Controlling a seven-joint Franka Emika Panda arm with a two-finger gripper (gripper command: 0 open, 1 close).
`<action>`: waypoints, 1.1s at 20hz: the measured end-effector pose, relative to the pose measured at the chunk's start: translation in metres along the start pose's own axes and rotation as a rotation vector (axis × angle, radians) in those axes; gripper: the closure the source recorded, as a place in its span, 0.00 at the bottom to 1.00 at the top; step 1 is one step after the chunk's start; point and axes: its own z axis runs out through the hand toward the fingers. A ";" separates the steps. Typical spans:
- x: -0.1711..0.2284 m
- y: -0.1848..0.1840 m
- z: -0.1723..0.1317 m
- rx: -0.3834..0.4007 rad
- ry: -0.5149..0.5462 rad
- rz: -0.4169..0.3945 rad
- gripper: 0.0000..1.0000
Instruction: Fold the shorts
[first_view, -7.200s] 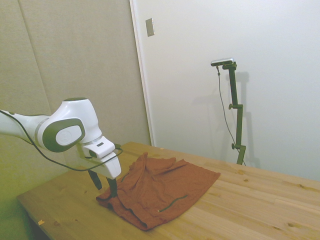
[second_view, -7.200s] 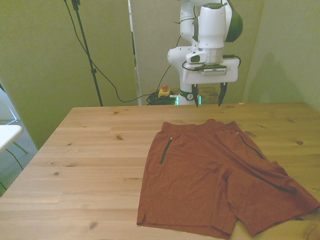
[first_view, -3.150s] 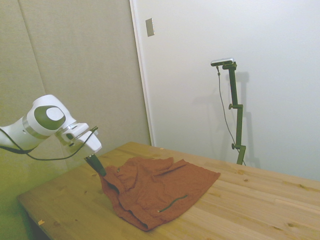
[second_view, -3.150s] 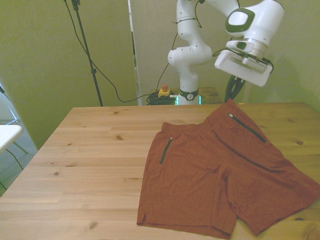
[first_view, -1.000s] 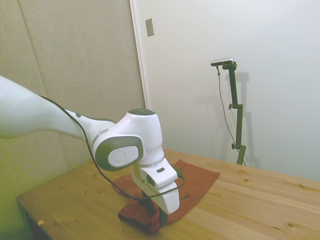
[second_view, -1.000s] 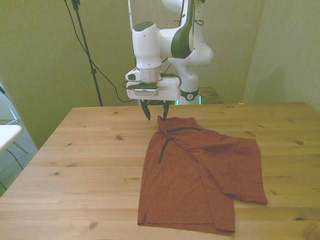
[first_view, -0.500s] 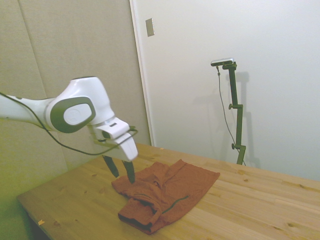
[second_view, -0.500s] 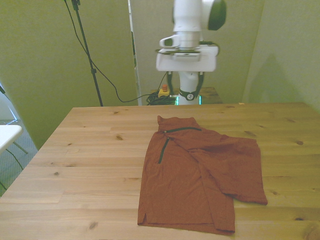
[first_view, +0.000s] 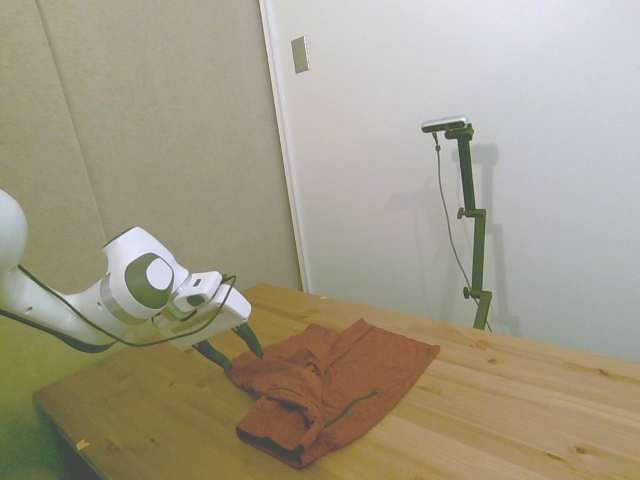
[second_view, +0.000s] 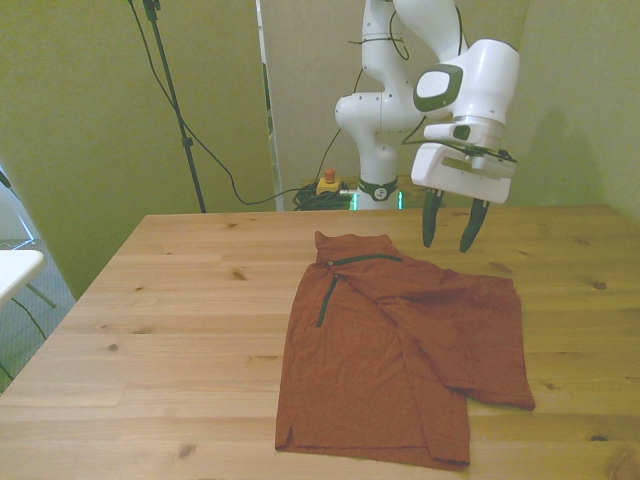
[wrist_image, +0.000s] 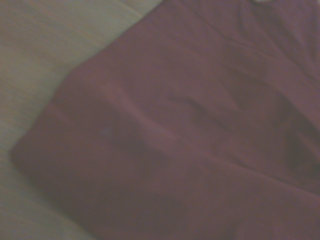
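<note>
Front view shows the tabletop (second_view: 150, 300) carrying the shorts (second_view: 400, 350), one leg already folded over the other. The end effector (second_view: 448, 238) hovers empty, fingers spread, above their far right corner. A clean next fold likely needs a low pinch at an edge.

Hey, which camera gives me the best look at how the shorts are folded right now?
The front view: the shorts lie fully in frame, one leg folded across the other. The side view shows them low and foreshortened, as a bunched pile. The wrist view shows only a blurry patch of fabric.
</note>
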 end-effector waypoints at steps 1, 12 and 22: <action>-0.009 -0.010 0.002 0.009 -0.008 -0.018 0.00; -0.017 -0.040 0.014 0.022 -0.021 -0.049 0.00; 0.000 -0.047 0.033 0.028 -0.028 -0.025 1.00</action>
